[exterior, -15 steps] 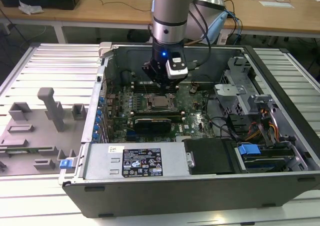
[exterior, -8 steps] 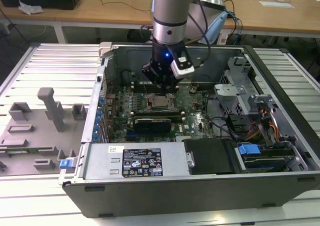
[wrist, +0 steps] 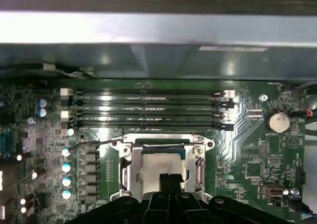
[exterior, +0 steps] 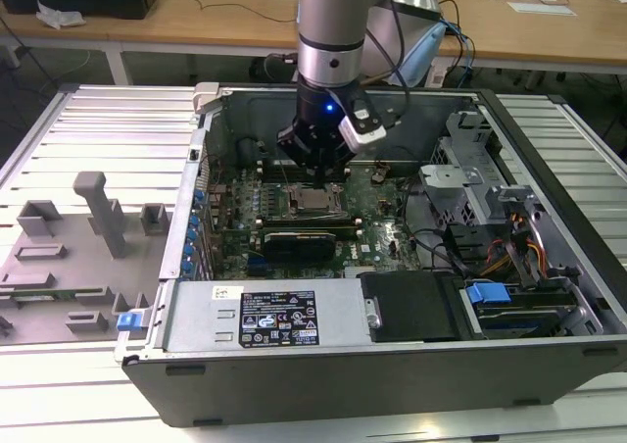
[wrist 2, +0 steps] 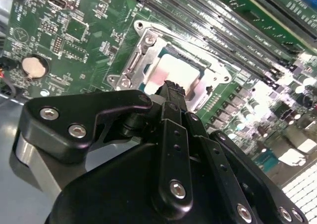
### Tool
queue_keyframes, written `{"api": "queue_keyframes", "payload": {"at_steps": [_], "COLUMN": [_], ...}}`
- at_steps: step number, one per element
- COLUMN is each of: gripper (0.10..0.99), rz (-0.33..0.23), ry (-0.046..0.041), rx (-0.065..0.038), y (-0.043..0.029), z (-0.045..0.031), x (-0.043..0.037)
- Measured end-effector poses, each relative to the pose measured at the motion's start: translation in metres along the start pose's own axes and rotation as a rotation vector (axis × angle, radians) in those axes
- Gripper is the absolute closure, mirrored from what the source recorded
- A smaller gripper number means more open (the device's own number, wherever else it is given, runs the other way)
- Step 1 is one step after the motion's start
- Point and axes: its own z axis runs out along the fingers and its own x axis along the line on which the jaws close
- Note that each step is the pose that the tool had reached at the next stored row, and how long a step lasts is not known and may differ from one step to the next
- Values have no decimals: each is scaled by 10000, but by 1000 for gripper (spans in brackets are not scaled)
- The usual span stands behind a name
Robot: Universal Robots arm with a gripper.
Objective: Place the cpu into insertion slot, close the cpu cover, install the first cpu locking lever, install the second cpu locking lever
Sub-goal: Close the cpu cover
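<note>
Near the middle of the exterior view, inside the open computer case, the cpu lies flat in the insertion slot on the green motherboard. In the first wrist view, the cpu cover appears to lie down around the chip, its silver frame bordering the dull metal top, while a thin wire lever juts out to one side, seemingly unlatched.

The chip is judged light, stiff and thin, with a smooth top and delicate contacts beneath, so it is best held by opposite edges and never pressed hard. Framed as it is, those edges look hard to reach.

The pincer hangs directly over the chip's top, fingertips pressed together and pinching nothing. Whether they touch the metal cannot be told.
</note>
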Motion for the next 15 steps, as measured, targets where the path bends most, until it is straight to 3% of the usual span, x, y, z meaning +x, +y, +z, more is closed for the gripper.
{"api": "queue_keyframes", "payload": {"at_steps": [6, 9, 11, 15], "gripper": [980, 980, 980, 980], "rz": [-352, -459, -455, -413], "ry": [-106, -311, -408, -415], "rx": [2, -8, -101, -115], "y": [-16, -43, -70, -84], "z": [38, 52, 55, 62], "x": [34, 52, 89, 105]}}
